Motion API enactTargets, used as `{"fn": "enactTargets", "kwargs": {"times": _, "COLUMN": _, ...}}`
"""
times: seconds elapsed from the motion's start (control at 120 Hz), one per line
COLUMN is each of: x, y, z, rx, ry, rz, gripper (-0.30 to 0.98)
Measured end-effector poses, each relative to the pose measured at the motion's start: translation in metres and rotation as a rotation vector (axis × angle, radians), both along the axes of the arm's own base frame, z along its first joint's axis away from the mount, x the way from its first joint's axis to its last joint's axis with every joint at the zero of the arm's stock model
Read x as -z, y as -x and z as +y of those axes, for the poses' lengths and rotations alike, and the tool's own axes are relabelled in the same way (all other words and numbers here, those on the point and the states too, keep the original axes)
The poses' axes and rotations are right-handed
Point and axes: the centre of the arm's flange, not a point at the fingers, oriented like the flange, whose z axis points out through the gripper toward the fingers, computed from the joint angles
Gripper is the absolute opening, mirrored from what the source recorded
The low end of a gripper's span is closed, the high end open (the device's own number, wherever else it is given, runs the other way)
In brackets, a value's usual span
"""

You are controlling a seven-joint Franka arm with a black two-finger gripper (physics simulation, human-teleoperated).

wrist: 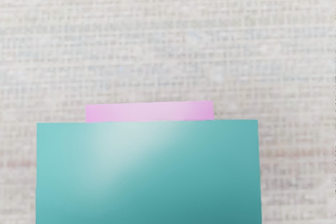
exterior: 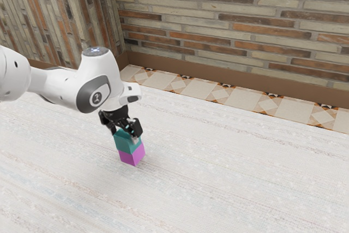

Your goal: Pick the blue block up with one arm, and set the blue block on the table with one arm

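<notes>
Blue block at the jaws, placing not accomplished. The blue block point(exterior: 127, 143), teal in tone, lies directly below the palm of the jaws point(exterior: 125, 136), its upper part within their reach. It sits upright on the pink block point(exterior: 131, 155), which appears to stand on the pale worktop point(exterior: 229, 184). Beyond the jaws, the white arm point(exterior: 54, 88) reaches in from the exterior view's left. Seen from the hand, the top of the blue block lies close beneath the jaws, with a strip of the pink block showing past one edge, farther below.

State of the jaws: they are down around the top of the blue block, but how wide they stand, and whether they press on it from both sides, cannot be told.

Progress: the approach is complete, as judged from the placement of the jaws. A secure hold is not confirmed, and no gap is evident between the two blocks. Remaining are a firm grip, a lift clear of the pink block, a move sideways to bare worktop beside the stack, lowering, and release. A sideways move begun too early could drag or topple the lower block.
</notes>
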Motion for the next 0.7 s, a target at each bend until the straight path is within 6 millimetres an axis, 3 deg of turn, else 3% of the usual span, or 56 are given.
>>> {"fn": "enactTargets", "kwargs": {"times": 0.35, "x": 0.009, "y": -0.001, "z": 0.002, "rx": -0.006, "ry": 0.01, "rz": 0.014, "gripper": 0.46}}
{"fn": "enactTargets", "kwargs": {"times": 0.6, "x": 0.009, "y": -0.001, "z": 0.007, "rx": -0.015, "ry": 0.01, "rz": 0.013, "gripper": 0.41}}
{"fn": "enactTargets", "kwargs": {"times": 0.7, "x": -0.009, "y": -0.012, "z": 0.011, "rx": -0.021, "ry": 0.009, "rz": -0.014, "gripper": 0.4}}
